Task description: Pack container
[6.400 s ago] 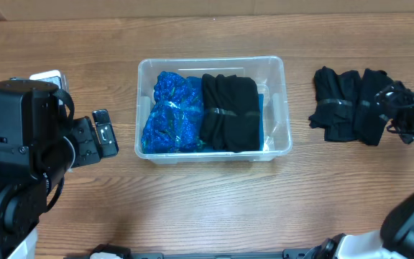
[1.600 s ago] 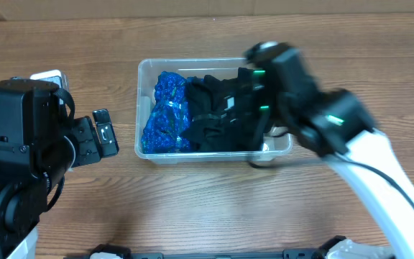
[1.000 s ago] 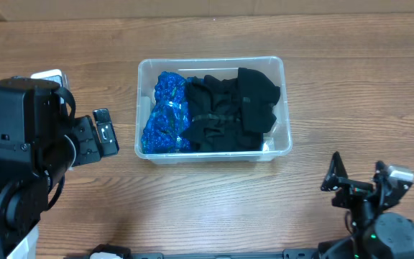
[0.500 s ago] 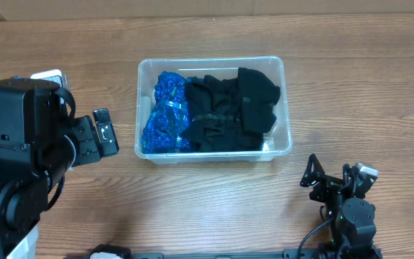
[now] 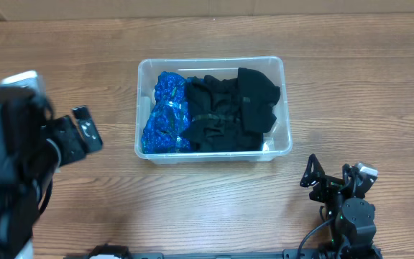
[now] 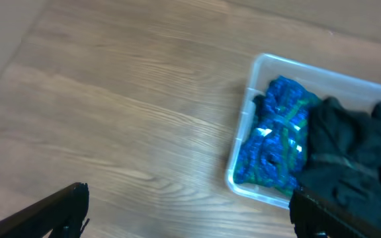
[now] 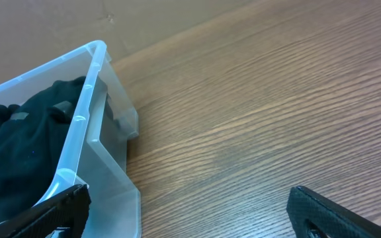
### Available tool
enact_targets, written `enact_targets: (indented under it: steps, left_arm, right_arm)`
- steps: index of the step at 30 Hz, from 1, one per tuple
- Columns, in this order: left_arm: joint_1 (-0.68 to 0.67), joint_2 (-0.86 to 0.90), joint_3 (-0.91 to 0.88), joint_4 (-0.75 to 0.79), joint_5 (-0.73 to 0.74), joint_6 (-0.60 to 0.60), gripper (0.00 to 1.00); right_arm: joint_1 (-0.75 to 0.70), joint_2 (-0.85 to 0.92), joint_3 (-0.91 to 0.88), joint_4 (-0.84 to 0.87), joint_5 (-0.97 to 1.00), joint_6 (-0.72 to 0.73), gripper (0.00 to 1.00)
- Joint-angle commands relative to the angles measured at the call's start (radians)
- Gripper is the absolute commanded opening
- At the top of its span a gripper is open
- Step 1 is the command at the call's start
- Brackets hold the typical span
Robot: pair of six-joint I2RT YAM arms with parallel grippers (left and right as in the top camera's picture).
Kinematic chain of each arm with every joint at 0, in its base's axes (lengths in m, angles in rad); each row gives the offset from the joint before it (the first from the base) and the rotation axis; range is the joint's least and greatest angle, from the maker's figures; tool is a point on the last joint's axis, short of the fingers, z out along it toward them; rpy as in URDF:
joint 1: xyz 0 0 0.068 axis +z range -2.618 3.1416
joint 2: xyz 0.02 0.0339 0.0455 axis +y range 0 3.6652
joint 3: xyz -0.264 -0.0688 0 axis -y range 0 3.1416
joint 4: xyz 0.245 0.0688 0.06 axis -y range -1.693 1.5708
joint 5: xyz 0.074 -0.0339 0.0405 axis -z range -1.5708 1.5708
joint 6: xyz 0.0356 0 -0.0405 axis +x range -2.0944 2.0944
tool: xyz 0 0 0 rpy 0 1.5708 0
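Note:
The clear plastic container (image 5: 285, 108) sits at the table's middle. It holds a blue patterned bundle (image 5: 166, 111) on the left and black cloth bundles (image 5: 228, 111) filling the right. My left gripper (image 5: 83, 132) is open and empty left of the container, blurred by motion. My right gripper (image 5: 334, 180) is open and empty near the front edge, right of the container. The left wrist view shows the container (image 6: 242, 132) with the blue bundle (image 6: 273, 139) and black cloth (image 6: 349, 158). The right wrist view shows the container's corner (image 7: 101, 142) and black cloth (image 7: 25, 139).
Bare wood table (image 5: 351, 86) lies right of the container. A brown back wall (image 7: 58, 20) stands behind the container in the right wrist view.
Over the earlier frames the right arm dropped a black bundle into the container and withdrew to the front edge. In the last half second the left arm has shifted left and is blurred.

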State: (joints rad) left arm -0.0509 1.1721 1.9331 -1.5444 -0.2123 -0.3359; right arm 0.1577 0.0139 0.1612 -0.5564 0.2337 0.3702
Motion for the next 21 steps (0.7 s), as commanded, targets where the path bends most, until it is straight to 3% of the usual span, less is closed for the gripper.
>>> enact_targets:
  steps: [1, 5, 9, 13, 21]
  left_arm:
    - [0.11, -0.203, -0.247, 0.169, 0.113, 0.029, 1.0]
    - [0.122, -0.474, -0.752, 0.574, 0.229, 0.103, 1.0]
    - [0.122, -0.742, -1.246, 0.861, 0.323, 0.111, 1.0]
    - [0.122, -0.947, -1.532, 0.97, 0.336, 0.112, 1.0]
    - [0.116, -1.17, -1.769, 0.977, 0.333, 0.111, 1.0]
  right_arm:
    - [-0.003, -0.011, -0.01, 0.002, -0.003, 0.009, 1.0]
    - [-0.003, -0.011, -0.01, 0.002, -0.003, 0.008, 1.0]
    - [-0.003, -0.011, -0.01, 0.002, -0.003, 0.008, 1.0]
    - [-0.003, -0.011, -0.01, 0.002, -0.003, 0.009, 1.0]
    - [-0.003, -0.011, -0.01, 0.002, -0.003, 0.008, 1.0]
